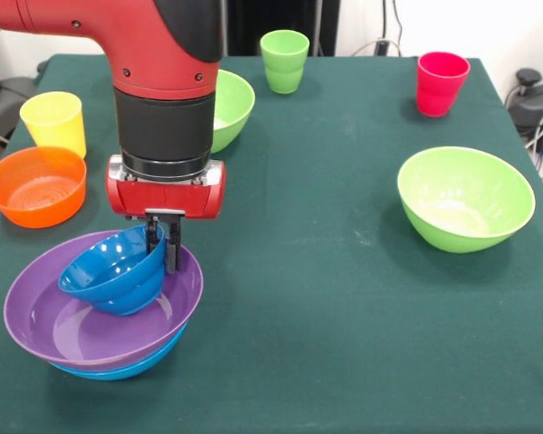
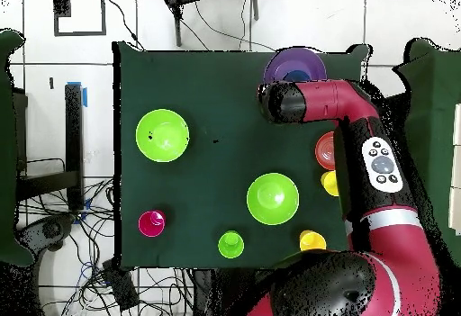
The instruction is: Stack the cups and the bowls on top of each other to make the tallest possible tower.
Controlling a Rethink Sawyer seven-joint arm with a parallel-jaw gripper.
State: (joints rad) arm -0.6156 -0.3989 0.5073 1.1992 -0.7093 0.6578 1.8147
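And there it was: we had our gripper [image 1: 166, 242] with its dark jaws pinched on the rim of the small glossy blue plastic bowl [image 1: 114, 271], one finger inside the rim and one outside, closed tight on that thin wall. The small blue bowl hung tilted, its mouth tipped away from the jaws, and it sat inside the wide purple plastic bowl [image 1: 81, 330]; whether it already touched the purple floor we could not tell.

Under the purple bowl, nested, a sliver of the large blue plastic bowl [image 1: 118, 368] showed. So our tower stood at two bowls, with a third on the way in. From overhead the arm covered most of that stack, and only the purple rim [image 2: 294, 58] and part of the small blue bowl peeked out.

Plenty was left, we judged. Just beside the purple bowl lay the small orange plastic bowl [image 1: 34, 185], and beyond that the yellow plastic cup [image 1: 53, 120]. Behind the arm sat one large light green plastic bowl [image 1: 231, 107]; the other green bowl [image 1: 465, 197] lay well apart across the green cloth table [image 1: 326, 307]. The light green cup [image 1: 284, 60] and the red cup [image 1: 441, 82] waited far from the stack, still unstacked. The overhead view also showed a fourth, orange-yellow cup [image 2: 311, 239].
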